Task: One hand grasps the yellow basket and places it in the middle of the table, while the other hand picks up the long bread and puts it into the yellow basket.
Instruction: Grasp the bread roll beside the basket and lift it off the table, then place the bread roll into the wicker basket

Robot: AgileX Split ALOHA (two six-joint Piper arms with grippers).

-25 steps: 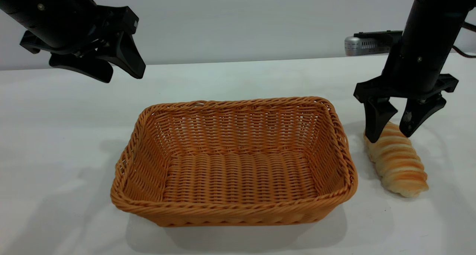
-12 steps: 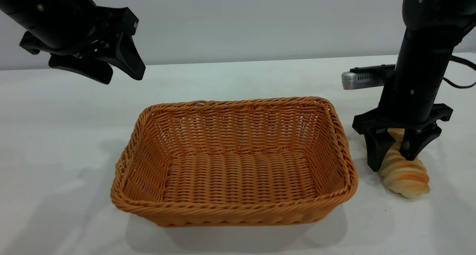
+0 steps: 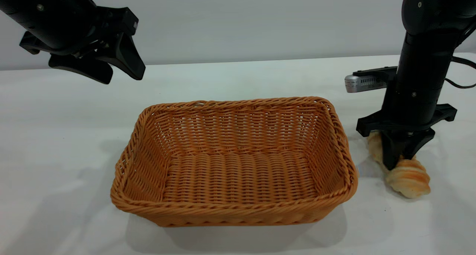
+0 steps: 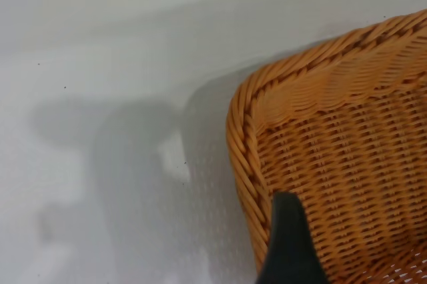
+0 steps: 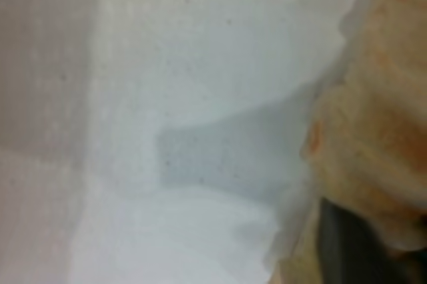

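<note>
The right claw [image 3: 398, 159] has lowered and closed around the long bread [image 3: 407, 176].

A grey wall [image 3: 241, 20] stands behind, its surface plain.

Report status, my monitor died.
Right tool shut on golden-brown ridged long bread, on white table. Left tool open, hovering. Orange woven wicker basket empty, path unobstructed.

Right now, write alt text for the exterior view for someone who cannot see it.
The right hand is closed on the long bread, which lies on the white table just right of the yellow basket. The basket is empty and sits mid-table. The left hand hangs open in the air above the table, behind the basket's left end.
</note>
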